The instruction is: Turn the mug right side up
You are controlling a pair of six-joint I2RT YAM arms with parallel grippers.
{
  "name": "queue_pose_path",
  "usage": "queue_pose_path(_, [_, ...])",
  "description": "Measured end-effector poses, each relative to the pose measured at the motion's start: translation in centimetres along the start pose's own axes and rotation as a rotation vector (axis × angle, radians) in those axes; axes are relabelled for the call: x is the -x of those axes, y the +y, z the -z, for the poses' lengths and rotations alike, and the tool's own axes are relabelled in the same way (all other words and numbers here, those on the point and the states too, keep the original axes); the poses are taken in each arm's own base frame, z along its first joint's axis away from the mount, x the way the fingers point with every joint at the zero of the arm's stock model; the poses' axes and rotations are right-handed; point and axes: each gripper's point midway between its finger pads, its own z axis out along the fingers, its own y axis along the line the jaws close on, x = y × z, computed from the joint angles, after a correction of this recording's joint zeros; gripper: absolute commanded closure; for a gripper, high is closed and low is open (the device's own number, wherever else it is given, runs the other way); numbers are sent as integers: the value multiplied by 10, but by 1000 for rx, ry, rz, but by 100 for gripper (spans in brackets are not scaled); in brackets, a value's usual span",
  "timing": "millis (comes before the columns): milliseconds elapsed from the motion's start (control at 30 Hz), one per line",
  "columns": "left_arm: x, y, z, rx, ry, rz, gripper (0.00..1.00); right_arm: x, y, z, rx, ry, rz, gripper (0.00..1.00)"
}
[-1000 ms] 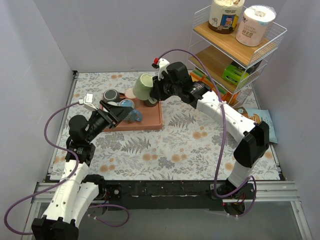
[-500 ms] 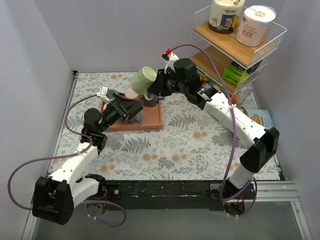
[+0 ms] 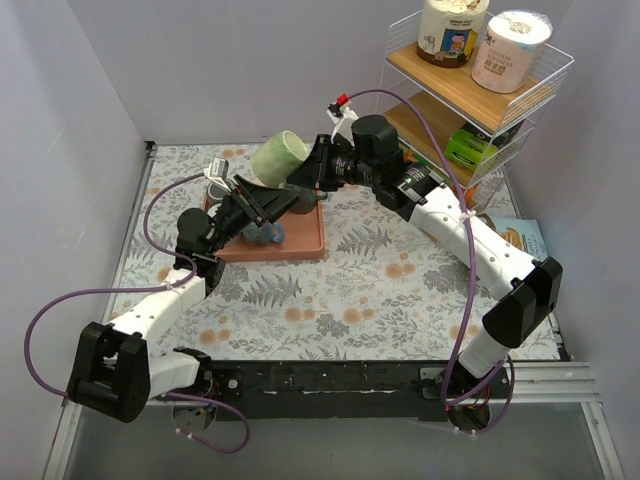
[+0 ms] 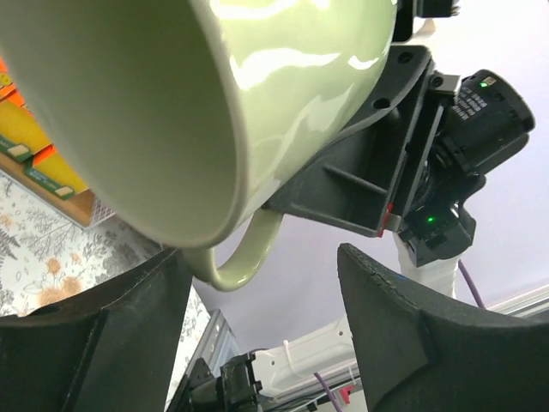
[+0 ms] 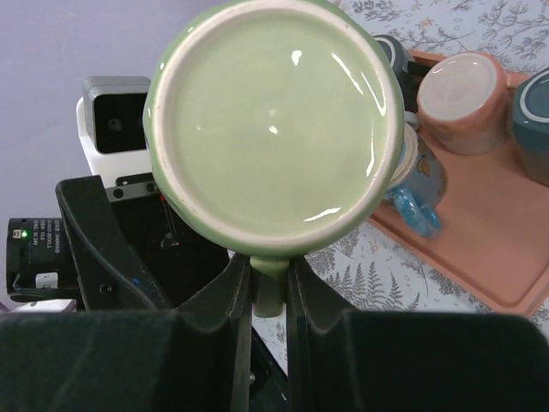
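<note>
The pale green mug (image 3: pixel 279 155) hangs tilted in the air above the tray's back edge. My right gripper (image 5: pixel 269 276) is shut on its handle, and the mug's base (image 5: pixel 273 120) faces the right wrist camera. My left gripper (image 3: pixel 276 197) sits just below and left of the mug, open. In the left wrist view the mug (image 4: pixel 214 103) fills the top, its rim by the left finger (image 4: pixel 103 335). The handle loop (image 4: pixel 244 257) hangs between the two fingers and stays clear of the right finger (image 4: pixel 412 335).
A terracotta tray (image 3: pixel 300 245) lies under both grippers. On it are a blue mug (image 5: pixel 420 184), an upside-down orange mug (image 5: pixel 467 103) and a dark teal mug (image 5: pixel 532 120). A wire shelf rack (image 3: pixel 470 95) with jars and boxes stands at the back right.
My right gripper lifted the green mug and swung it left, tilting it. My left arm reached forward and up under the mug, and its jaws narrowed.
</note>
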Motion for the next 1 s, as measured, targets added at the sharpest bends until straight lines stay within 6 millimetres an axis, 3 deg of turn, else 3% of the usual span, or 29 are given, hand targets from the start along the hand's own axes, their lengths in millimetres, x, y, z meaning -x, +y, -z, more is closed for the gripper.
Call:
queue_pose_path(300, [12,-24,-2,-101,-57,-38,55,11,19,15,72,-29,-37,99])
queue_pose_path(533, [14,-29,-4,-146,-66,-61,56,24,32,26,149,-60,-71,99])
queue_pose_path(700, [16,-32,-7,-172,-62,-78,57,15,30,25,171,-32,-113,99])
queue_pose_path(900, [16,-34,-10,-185,-52,-86,68,18,31,25,191,-40,-132,99])
queue_pose_path(1000, [16,-38,-10,-200,-52,-94,68,18,33,24,208,-46,-136,99])
